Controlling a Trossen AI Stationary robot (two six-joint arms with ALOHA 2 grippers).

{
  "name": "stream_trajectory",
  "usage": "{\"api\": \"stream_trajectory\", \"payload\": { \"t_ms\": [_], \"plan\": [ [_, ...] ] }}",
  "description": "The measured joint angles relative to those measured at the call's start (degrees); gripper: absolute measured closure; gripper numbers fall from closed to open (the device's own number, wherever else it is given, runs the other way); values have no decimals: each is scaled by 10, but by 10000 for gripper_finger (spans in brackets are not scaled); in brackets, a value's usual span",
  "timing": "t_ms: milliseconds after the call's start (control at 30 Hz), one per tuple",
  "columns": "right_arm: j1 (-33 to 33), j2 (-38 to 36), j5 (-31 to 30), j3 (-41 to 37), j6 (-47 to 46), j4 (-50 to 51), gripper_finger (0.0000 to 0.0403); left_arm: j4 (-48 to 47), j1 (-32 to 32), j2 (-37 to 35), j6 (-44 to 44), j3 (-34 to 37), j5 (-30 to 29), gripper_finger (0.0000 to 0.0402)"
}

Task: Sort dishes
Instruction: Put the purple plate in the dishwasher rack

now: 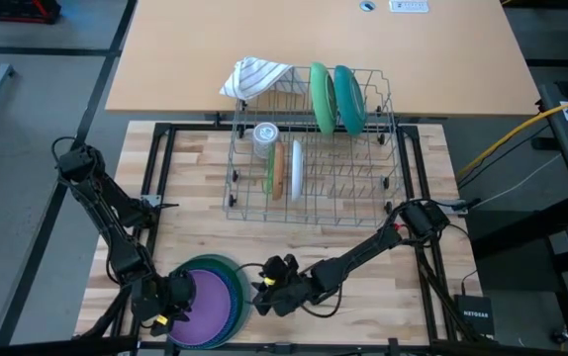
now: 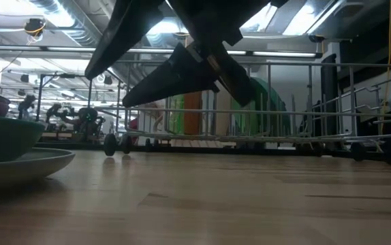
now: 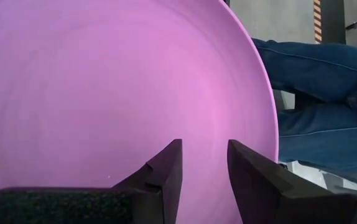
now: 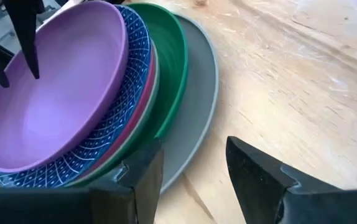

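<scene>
Item: stacked dishes, purple bowl (image 4: 54, 93) uppermost, at the surface's (image 1: 294, 247) near left edge; others stand in the wire rack (image 1: 309, 148). Likely light, stiff, slick plastic, best pinched at the rim. Left gripper (image 3: 203, 180) over the purple bowl, jaws part-open, apparently gripping nothing; right gripper (image 4: 194, 180) beside the stack, jaws open.

Even overhead light on table (image 1: 294, 247); ceiling lights (image 2: 298, 17) glare; low view dim, backlit

The table (image 1: 294, 247) is pale wood with visible grain, smooth and lightly shiny. The rack (image 1: 314, 203) is thin bare metal wire. The stacked plates (image 4: 166, 106) look like smooth, matt plastic. The cloth (image 1: 254, 76) is soft striped fabric.
</scene>
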State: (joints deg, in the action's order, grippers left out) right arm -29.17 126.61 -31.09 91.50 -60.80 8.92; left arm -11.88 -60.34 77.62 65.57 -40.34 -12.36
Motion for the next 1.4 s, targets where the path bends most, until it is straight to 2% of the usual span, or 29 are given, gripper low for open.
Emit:
{"api": "stream_trajectory", "payload": {
  "t_ms": [300,867,1067,1267,1400],
  "plan": [
    [3,0,3,0,-37,19,224,0,0,0,0,0,0,286],
    [5,0,92,0,-178,11,224,1,0,0,0,0,0,286],
    [-3,1,113,2,-189,-71,224,0,0,0,-9,0,0,286],
    [-5,5,107,3,-190,-78,224,0,0,0,-11,0,0,286],
    [-9,30,116,3,-225,-93,224,3,0,0,-11,0,0,286]
  ]
}}
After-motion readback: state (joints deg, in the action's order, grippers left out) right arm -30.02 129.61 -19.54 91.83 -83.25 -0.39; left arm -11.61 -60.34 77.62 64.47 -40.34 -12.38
